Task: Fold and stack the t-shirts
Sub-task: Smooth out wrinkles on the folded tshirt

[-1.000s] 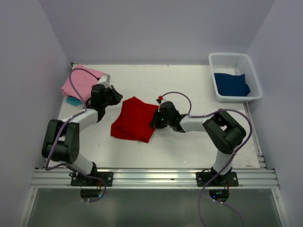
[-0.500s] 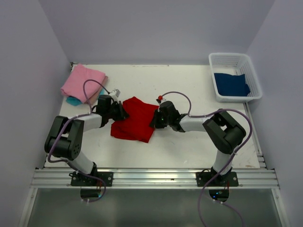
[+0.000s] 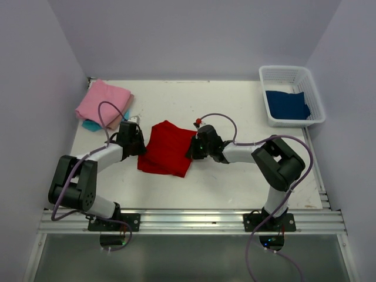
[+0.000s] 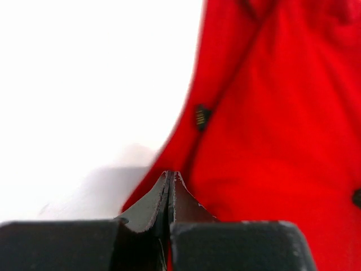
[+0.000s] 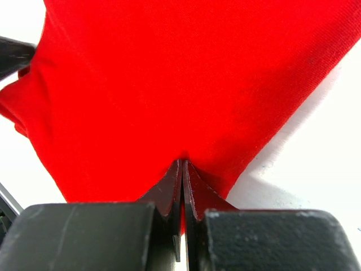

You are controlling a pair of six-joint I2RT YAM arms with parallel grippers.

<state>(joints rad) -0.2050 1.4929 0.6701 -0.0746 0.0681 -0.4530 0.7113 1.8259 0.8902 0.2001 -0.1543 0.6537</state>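
Site classed as a robotics laboratory test cell. Grounds follow.

A white counter is boxed in on three sides by plain pale walls, forming an enclosure. An aluminium extrusion rail runs along its near edge. The left arm and right arm, both black and white, are bolted to the rail on plates. Exposed purple cables loop over the arms and trail below the rail. A red t-shirt and a white mesh basket are laid out on the counter.
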